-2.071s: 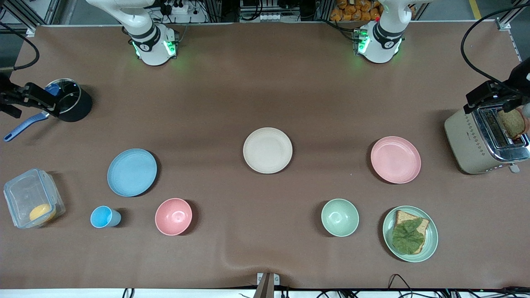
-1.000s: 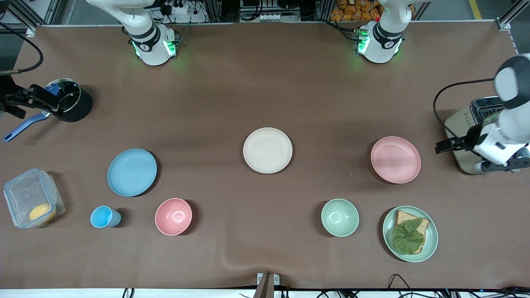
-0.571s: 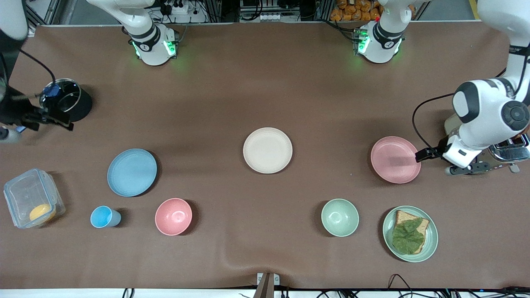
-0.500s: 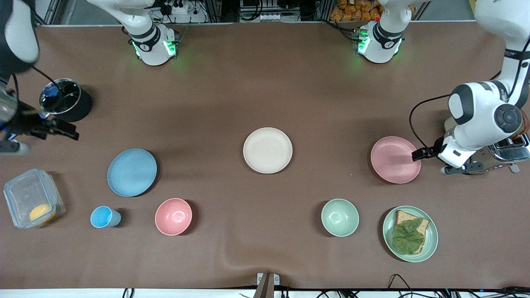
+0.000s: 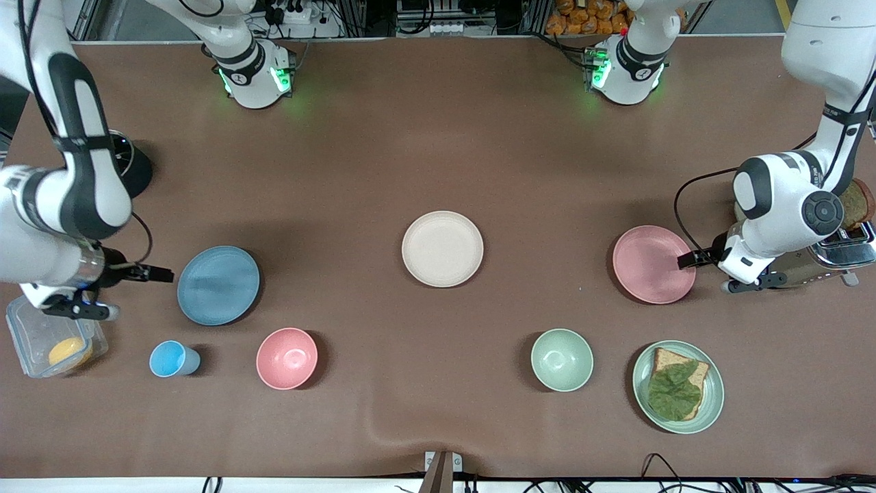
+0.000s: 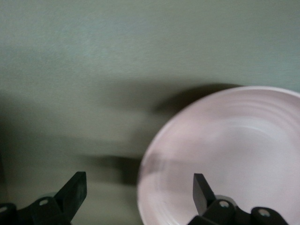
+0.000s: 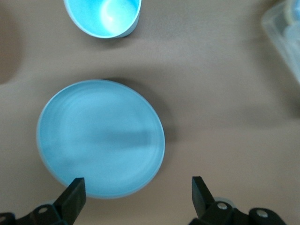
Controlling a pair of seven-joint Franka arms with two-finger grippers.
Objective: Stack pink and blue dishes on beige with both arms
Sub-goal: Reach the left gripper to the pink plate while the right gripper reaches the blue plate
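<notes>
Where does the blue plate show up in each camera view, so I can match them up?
Front view: the blue plate lies toward the right arm's end of the table, with the right gripper beside its rim.
Right wrist view: the plate lies left of the middle, its rim between the open fingers.
Left wrist view: not in it; only the pink plate shows.
Shared landmark: the small blue cup, in the front and right wrist views.
</notes>
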